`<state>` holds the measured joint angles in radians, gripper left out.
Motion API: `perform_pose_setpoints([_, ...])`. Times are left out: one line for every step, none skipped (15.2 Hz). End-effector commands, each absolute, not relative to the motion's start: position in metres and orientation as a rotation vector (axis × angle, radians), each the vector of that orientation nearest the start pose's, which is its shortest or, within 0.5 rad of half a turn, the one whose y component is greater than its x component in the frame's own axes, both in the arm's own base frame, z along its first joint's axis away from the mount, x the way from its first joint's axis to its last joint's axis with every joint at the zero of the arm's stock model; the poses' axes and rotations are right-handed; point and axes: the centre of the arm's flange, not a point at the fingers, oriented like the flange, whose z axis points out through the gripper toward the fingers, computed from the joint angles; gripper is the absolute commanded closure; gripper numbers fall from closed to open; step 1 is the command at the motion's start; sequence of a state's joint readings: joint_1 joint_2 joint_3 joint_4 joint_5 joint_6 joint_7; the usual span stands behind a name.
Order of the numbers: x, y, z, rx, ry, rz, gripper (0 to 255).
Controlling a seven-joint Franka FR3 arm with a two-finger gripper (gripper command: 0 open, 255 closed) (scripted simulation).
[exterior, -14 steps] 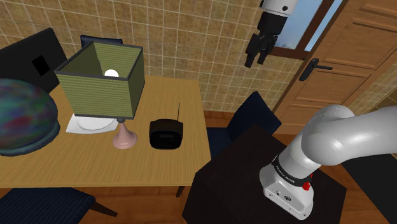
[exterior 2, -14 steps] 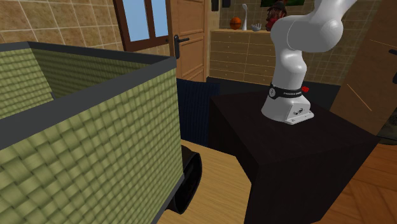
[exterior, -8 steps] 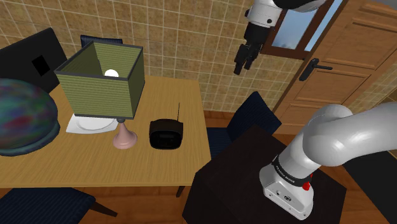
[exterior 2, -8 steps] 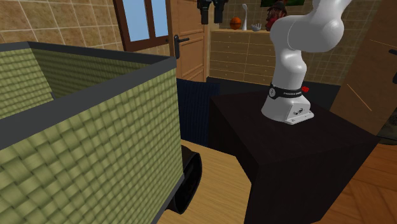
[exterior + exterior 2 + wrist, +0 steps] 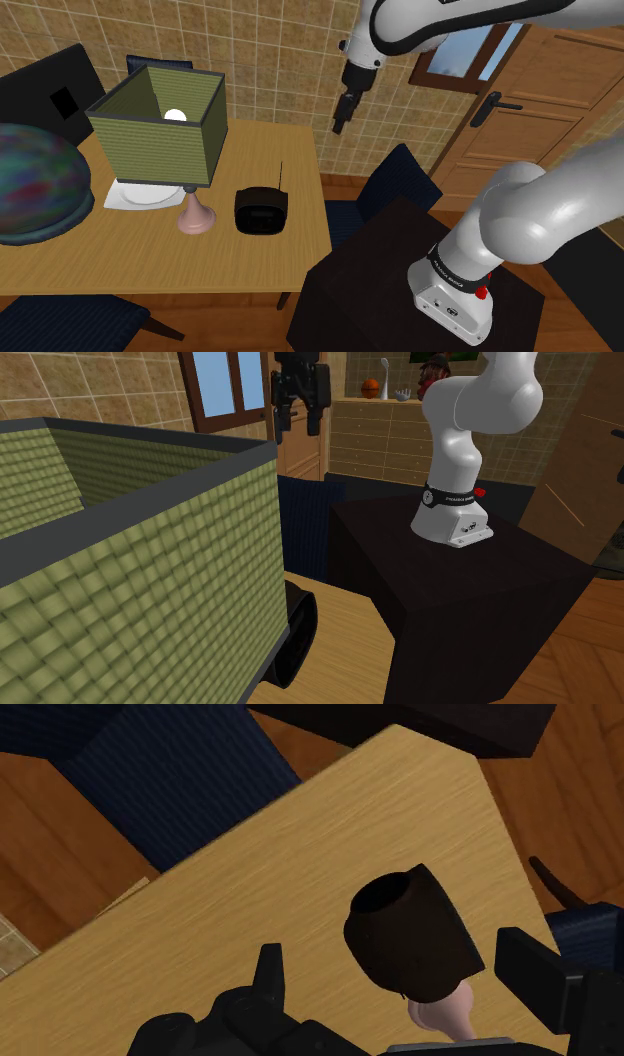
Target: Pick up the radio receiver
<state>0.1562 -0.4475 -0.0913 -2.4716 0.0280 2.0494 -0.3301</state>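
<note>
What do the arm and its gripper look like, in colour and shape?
The arm is glossy white, with thick rounded links and dark joints. A black band with small white lettering circles it just above the white base, which bears a red knob. The gripper is all black, with two blocky fingers.

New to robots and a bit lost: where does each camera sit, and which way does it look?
Shoulder view: beside the stand, looking down over the table; arm and hand show.
Second exterior view: on the table behind the lampshade, facing the stand; arm and hand show.
Wrist view: on the hand, looking down at the radio; two fingers show.
Shoulder and wrist views share the radio.
</note>
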Motion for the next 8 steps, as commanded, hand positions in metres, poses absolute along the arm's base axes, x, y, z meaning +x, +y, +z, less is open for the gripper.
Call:
perform_pose_setpoints([0.423,0.037,0.434,-3.001,-0.702,-0.069,0])
perform_pose_setpoints([0.43,0.043,0.425,-2.99,-0.752,-0.078,0])
perform_pose_setpoints([0.437,0.049,0.416,-2.978,-0.802,-0.086,0])
perform_pose_setpoints([0.444,0.055,0.407,-2.964,-0.852,-0.095,0])
perform_pose_setpoints([0.45,0.062,0.399,-2.951,-0.901,-0.104,0])
perform_pose_setpoints([0.457,0.069,0.39,-2.936,-0.95,-0.112,0])
perform_pose_setpoints([0.463,0.076,0.382,-2.92,-0.999,-0.121,0])
perform_pose_setpoints([0.469,0.083,0.373,-2.904,-1.048,-0.129,0])
